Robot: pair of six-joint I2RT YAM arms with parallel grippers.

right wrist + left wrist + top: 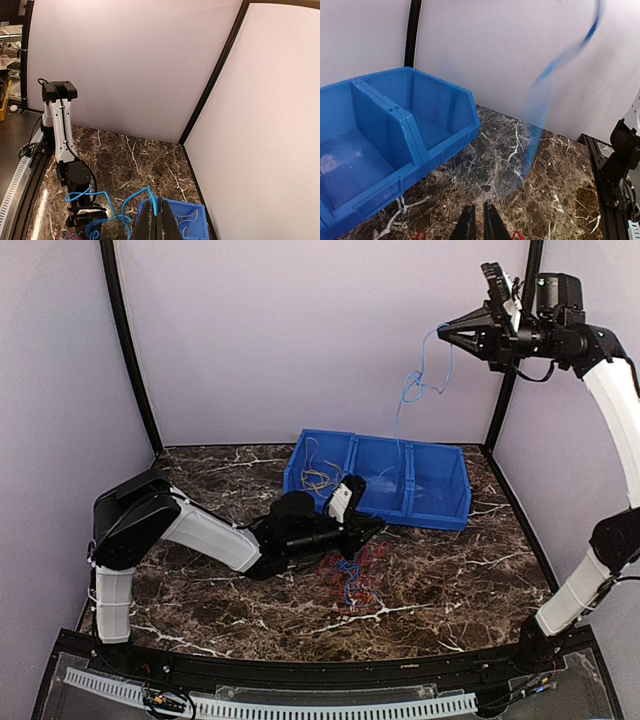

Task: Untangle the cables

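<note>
Marble table (450,580), bin (440,505) at far centre. Right gripper (445,332), high at far right, is clamped on a blue cable (412,385) that dangles above the bin. Left gripper (372,530) sits low over the red-blue cables (352,575) just near of the bin, jaws almost together; can't tell if it grips.

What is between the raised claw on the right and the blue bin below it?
A thin blue wire, pinched in the right gripper, dangles down toward the blue bin; the top view shows it.
</note>
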